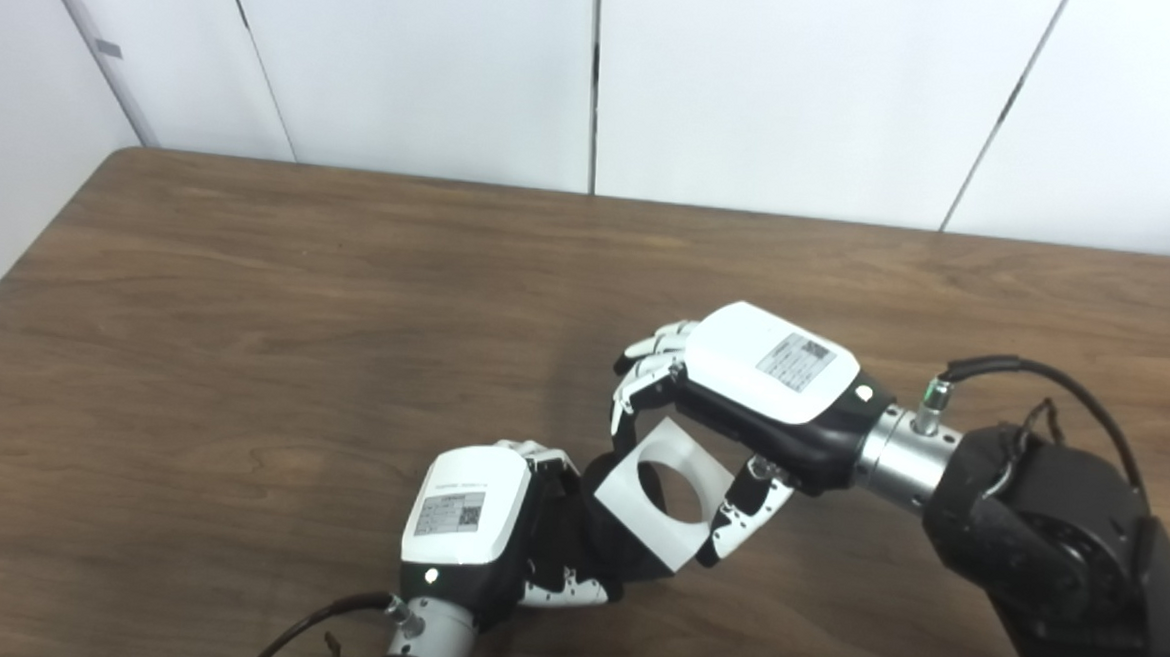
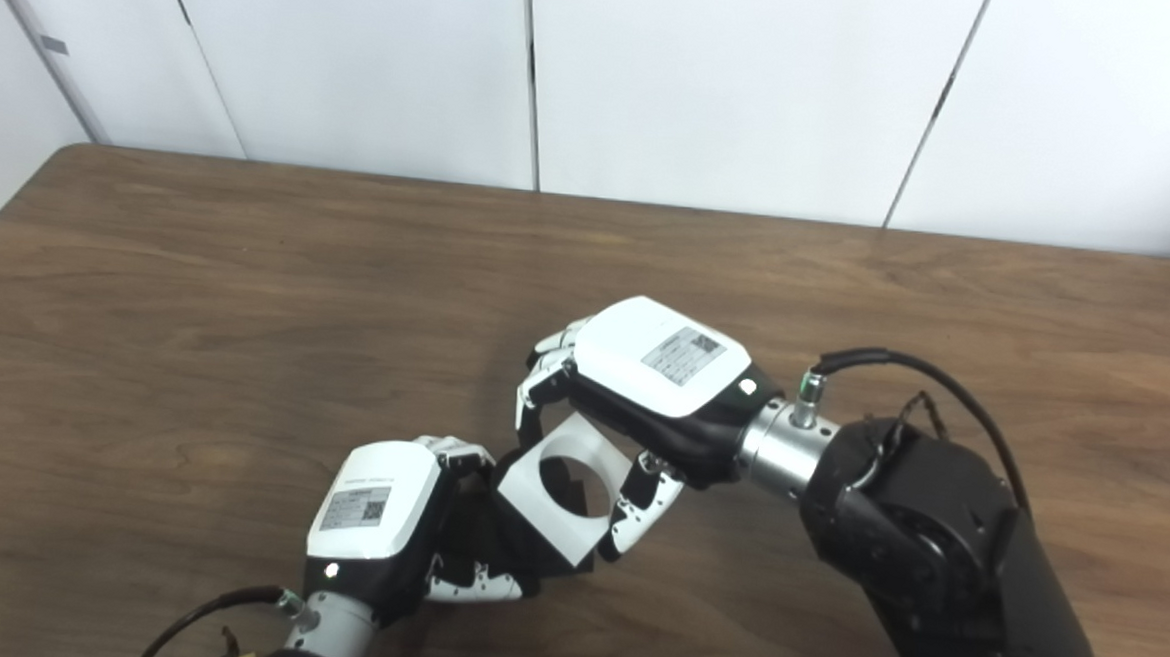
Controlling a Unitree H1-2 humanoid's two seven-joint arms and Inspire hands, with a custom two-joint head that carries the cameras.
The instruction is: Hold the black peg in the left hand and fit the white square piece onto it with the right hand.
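Observation:
My left hand [image 1: 480,523] is low near the front of the table, shut on the black peg [image 1: 606,535], which points right, mostly hidden by the fingers and the white piece. My right hand [image 1: 742,397] is shut on the white square piece [image 1: 661,493], holding it tilted between thumb [image 1: 740,517] and fingers [image 1: 643,372]. The piece has a round hole in its middle; the pale inner wall shows in the hole. The piece's left edge meets the peg's end. In the right eye view the piece [image 2: 561,493] sits right against the left hand [image 2: 385,518].
The brown wooden table [image 1: 244,331] spreads to the left and back. White wall panels [image 1: 599,69] stand behind its far edge. The right arm [image 1: 1055,533] with a black cable lies across the front right.

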